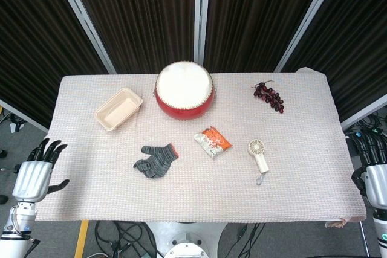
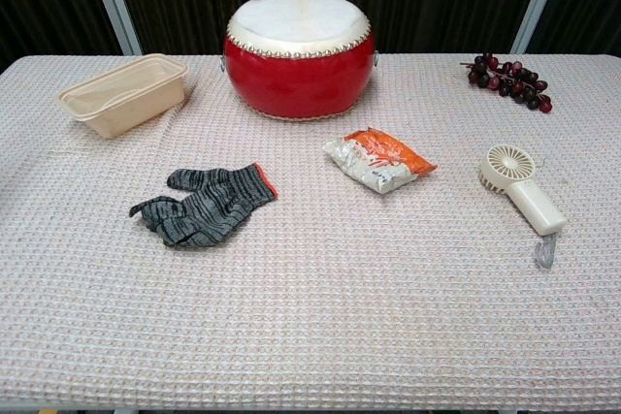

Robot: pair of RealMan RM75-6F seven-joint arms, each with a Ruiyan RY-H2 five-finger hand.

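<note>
left hand: the silver robot left hand [image 1: 33,176] hangs off the left edge of the table, fingers spread, holding nothing.
right hand: the silver robot right hand [image 1: 375,176] sits past the right edge, half cut off by the frame. Dark fingers point up, nothing in it, looks open.
nearest thing: the small cream plastic handheld fan [image 1: 259,154] lies flat on the beige waffle-weave tablecloth [image 1: 91,167], right of centre, round head pointing away, a little grey loop at its handle end. Closest item to the right hand, but well apart.
neighbours: the orange and white snack packet [image 2: 378,159] lies just left of the fan.
risk: my guess, the slim handle could roll or skid on the cloth if pinched off-centre.
risk 2: the cloth corner droops beside the right hand, so fingers could snag it and drag everything.
</note>
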